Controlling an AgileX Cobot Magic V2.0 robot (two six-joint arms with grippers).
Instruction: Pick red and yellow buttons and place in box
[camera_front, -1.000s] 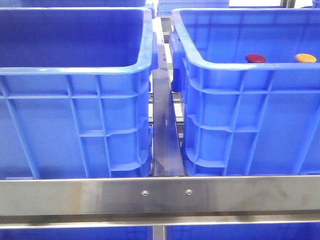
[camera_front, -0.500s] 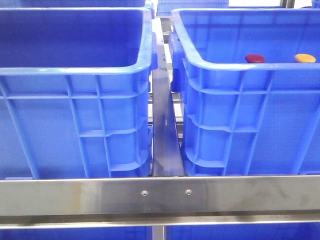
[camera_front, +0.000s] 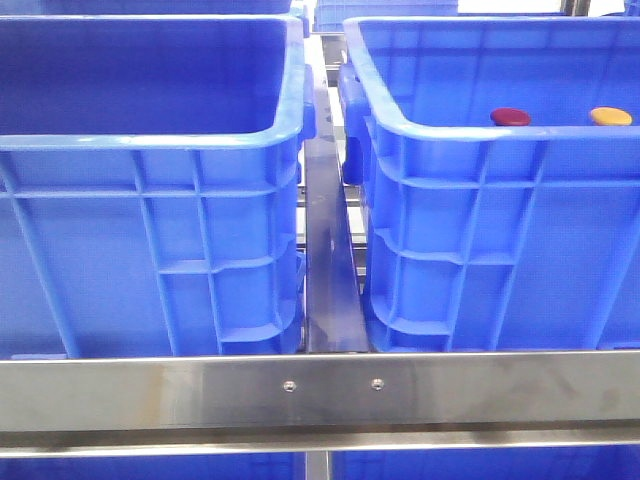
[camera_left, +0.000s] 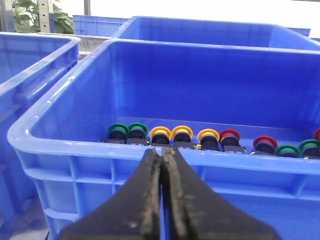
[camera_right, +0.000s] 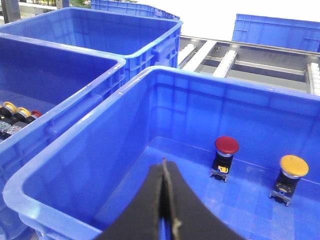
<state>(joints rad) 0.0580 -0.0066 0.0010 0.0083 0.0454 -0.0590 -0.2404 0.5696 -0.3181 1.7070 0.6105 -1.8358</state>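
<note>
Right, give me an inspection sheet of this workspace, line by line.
Surface: steel rack rail in front of the crates.
Job's things: red button and yellow button upright, apart, in the right crate; left crate shows no contents.
Clutter: row of green, yellow and red buttons in another crate.
Grippers: left gripper shut, empty; right gripper shut, empty.
Cables: nothing seen.
Surroundings: more blue crates, roller conveyor, a plant.

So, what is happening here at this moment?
Nothing is being held yet. The red button and the yellow button stand upright, apart from each other, on the floor of a blue crate. The right gripper hangs shut and empty above that crate's near rim. The left gripper is also shut, in front of another crate with a row of coloured buttons.
</note>
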